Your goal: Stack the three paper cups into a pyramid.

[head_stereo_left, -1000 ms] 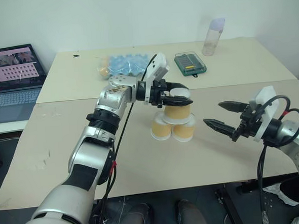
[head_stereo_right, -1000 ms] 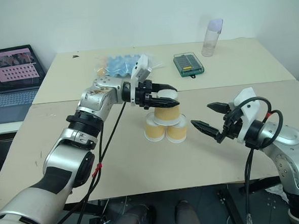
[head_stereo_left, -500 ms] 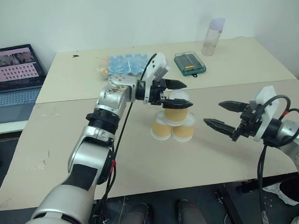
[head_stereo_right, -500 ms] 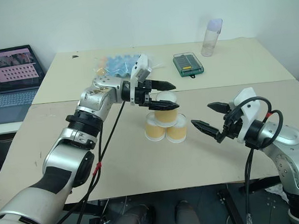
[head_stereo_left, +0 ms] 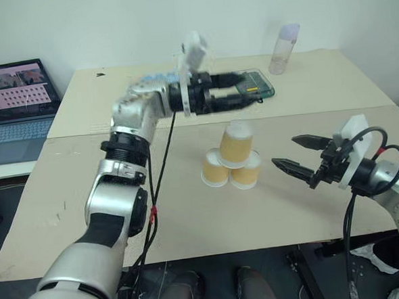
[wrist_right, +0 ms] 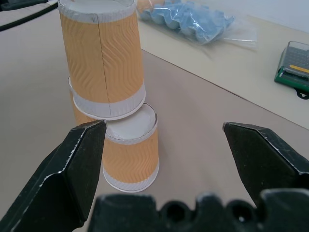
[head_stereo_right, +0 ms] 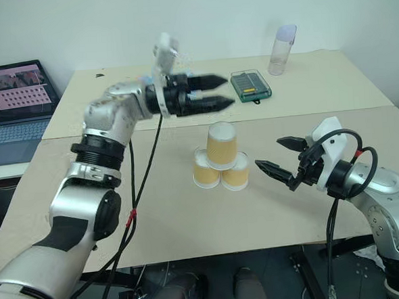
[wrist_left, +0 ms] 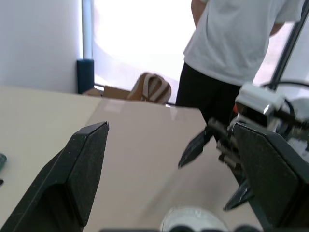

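Your left claw (head_stereo_right: pixel 207 100) hangs above the beige table (head_stereo_right: pixel 156 213) with its black fingers apart and nothing between them. Below it and a little to the right stand the three yellow-orange paper cups with white rims (head_stereo_right: pixel 220 158), all upside down: two touching side by side, the third resting on both. Your right claw (head_stereo_right: pixel 274 157) hovers just right of them, fingers spread wide, empty.

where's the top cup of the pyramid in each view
Left eye view: top cup at centre, resting on the two base cups.
Right eye view: centre, same stack.
Left wrist view: only its white base at the lower edge.
Right wrist view: upper left.
Shared landmark: the green case.
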